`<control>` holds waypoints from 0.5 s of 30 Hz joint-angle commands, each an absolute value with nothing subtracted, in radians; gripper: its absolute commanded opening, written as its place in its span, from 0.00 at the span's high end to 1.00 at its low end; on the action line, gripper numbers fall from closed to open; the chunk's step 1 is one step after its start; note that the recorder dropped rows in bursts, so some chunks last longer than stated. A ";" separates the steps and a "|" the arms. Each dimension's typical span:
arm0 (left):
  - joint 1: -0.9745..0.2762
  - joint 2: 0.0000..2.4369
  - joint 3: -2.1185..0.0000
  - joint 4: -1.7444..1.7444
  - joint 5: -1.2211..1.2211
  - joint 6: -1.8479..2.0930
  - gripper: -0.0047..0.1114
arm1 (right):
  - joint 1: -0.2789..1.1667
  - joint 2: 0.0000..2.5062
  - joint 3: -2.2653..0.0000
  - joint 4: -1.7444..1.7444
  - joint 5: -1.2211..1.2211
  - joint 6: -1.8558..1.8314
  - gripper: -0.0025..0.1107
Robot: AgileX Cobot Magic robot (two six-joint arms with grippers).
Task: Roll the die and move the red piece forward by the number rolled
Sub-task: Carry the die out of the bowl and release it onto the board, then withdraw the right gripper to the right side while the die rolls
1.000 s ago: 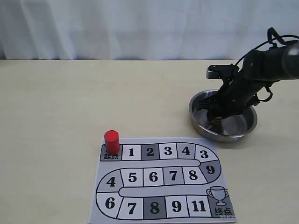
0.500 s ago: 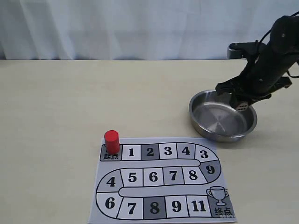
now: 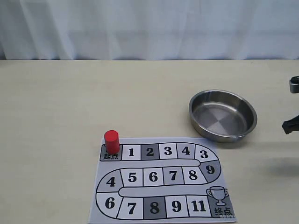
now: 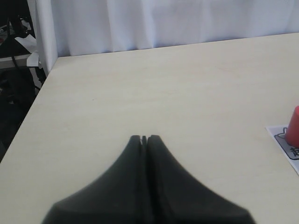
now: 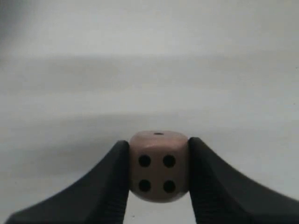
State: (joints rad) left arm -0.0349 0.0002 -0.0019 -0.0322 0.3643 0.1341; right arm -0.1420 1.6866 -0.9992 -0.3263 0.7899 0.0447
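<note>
Lifted clear of the steel bowl [image 3: 194,105], right pincer [image 5: 158,154] clamps the die [image 5: 158,169].

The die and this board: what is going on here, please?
The right gripper holds the die, out to the right of the bowl, which holds nothing. Four pips face its wrist camera. The red piece stands on the board's start square. The left gripper is shut, holding nothing.

R gripper [image 3: 291,125] mostly cut off at ext. view edge.
</note>
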 commanded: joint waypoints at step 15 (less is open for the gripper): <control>-0.035 0.000 0.000 -0.039 0.354 0.130 0.96 | -0.148 1.762 -0.965 0.079 0.727 -0.230 0.08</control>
